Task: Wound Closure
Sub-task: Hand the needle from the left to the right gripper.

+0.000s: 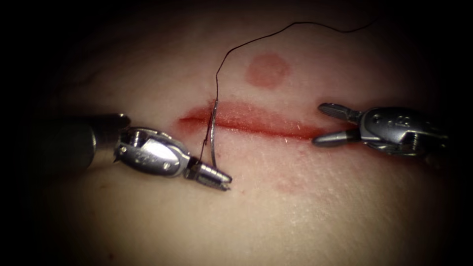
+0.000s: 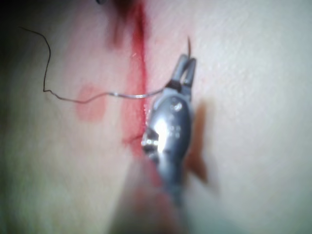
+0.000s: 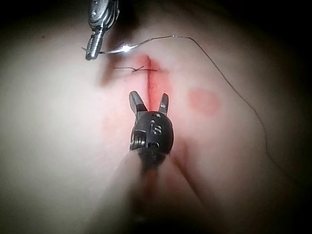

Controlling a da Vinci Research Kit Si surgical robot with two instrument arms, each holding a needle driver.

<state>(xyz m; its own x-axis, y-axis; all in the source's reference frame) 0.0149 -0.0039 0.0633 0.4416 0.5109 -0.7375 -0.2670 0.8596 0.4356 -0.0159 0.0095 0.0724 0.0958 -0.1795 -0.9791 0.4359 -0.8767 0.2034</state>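
We see the left end effector (image 1: 213, 177) at the lower left of the endoscope frame, clamped together on the curved needle (image 1: 212, 135) close to one end of its curve. The needle rises from the jaws toward the cut (image 1: 256, 120) and crosses its left end. Whether the far end is in the tissue (image 1: 305, 216) we cannot tell from this view. The thread (image 1: 256, 38) runs on from the needle's upper end, climbs, and arcs toward the upper right of the frame, passing above a round pink mark (image 1: 267, 70).

The right end effector (image 1: 331, 125) sits at the right end of the cut with its jaws apart, holding nothing, one jaw on each side of the red line.

In our judgement, good handling here means keeping the grip firm near the needle's end so that the curve does not twist in the jaws, and keeping the thread slack and away from both tools.

The left wrist view shows the left end effector (image 2: 185, 73) gripping the needle (image 2: 134, 95), which lies across the red cut (image 2: 139, 58) and appears to ride above the surface, with a short tip (image 2: 189, 45) poking beyond the jaws. The right wrist view shows the open right end effector (image 3: 148, 105) astride the cut (image 3: 152, 85), and a small dark stitch (image 3: 134, 69) at its far end, just under the needle (image 3: 141, 45), which the endoscope does not make plain.
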